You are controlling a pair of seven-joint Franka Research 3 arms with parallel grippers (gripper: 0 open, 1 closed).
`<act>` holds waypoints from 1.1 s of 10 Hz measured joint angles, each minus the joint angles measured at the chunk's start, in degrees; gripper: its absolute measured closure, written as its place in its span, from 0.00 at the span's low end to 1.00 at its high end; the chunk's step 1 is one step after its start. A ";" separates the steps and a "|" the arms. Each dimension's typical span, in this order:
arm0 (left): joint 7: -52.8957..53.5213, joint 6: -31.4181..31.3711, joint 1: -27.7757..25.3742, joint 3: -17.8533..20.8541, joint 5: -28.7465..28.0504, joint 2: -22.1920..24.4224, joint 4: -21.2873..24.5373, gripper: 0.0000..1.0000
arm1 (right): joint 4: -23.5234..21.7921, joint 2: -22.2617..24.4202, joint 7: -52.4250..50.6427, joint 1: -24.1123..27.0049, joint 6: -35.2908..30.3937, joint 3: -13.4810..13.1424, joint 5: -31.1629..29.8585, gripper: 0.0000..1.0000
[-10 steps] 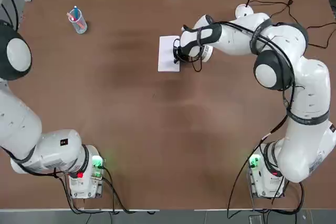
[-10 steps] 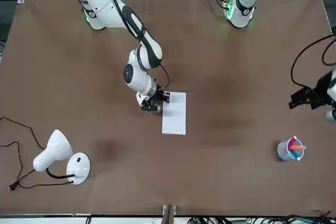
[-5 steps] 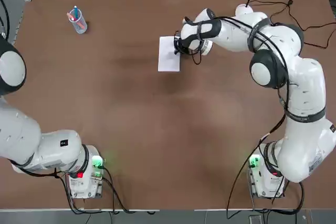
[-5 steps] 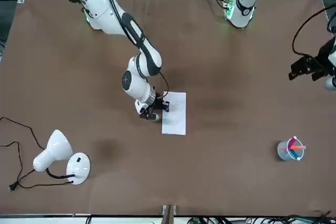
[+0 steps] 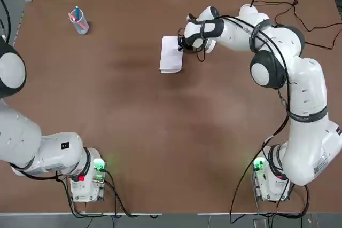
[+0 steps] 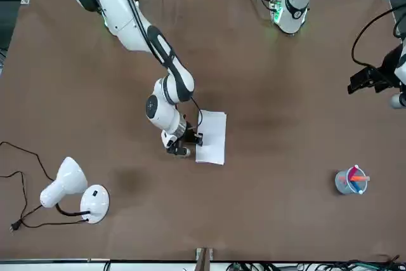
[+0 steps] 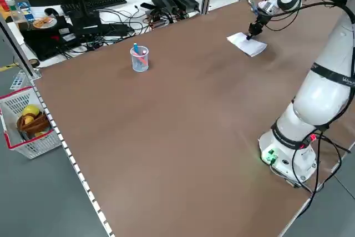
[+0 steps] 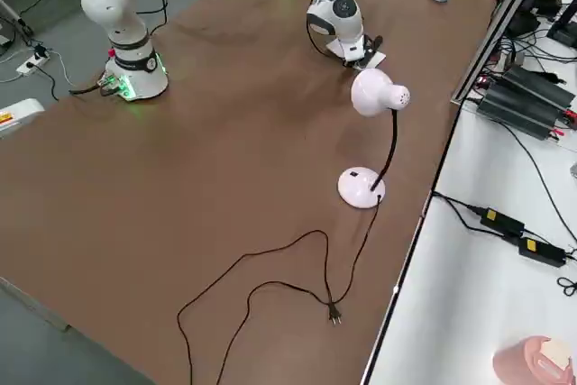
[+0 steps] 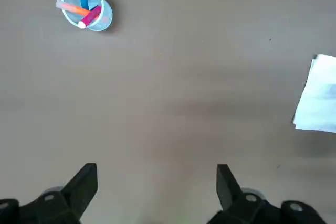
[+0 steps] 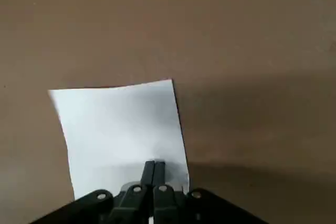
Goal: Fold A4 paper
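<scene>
One A4 paper [image 5: 171, 54] lies on the brown table [image 5: 160, 132], as a flat rectangle, toward the far side and a little to the robot's right of the middle. Two arms are here. The right gripper [image 10: 154, 174] sits low at the sheet's right-hand long edge, near its far end, fingers pressed together with no gap between them; they meet right at the paper's edge, though whether the sheet is actually pinched between them I cannot tell. In the front view the same gripper [image 6: 188, 139] shows as a dark tip touching the sheet's side.

The left gripper [image 9: 156, 179] hangs high over the table's left edge, well apart from the paper, fingers spread wide and empty.

One clear cup [image 5: 79, 21] with three pens stands near the far left corner. One white desk lamp [image 6: 71, 190] stands at the far right, its cord trailing over the table.
</scene>
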State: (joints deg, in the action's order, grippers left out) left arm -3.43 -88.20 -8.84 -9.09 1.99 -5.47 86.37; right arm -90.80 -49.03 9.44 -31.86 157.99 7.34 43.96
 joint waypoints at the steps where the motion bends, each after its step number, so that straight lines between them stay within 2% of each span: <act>1: -0.66 -0.82 0.00 0.00 0.00 0.13 0.58 0.00 | 0.83 -0.50 0.00 0.01 0.00 -0.17 -0.11 0.97; 5: -3.69 -5.07 0.01 -0.11 -1.41 0.38 1.53 0.00 | 2.46 -1.21 0.00 0.11 0.04 -1.16 -0.17 0.97; 11: -4.08 -6.73 -0.16 -0.13 -1.46 0.51 1.84 0.00 | 3.81 -1.25 -0.62 0.48 0.06 -1.45 -0.23 0.97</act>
State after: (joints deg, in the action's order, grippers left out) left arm -7.52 -94.93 -9.01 -9.22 0.53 -4.96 88.20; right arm -86.99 -50.28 8.82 -31.38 158.04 5.89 43.73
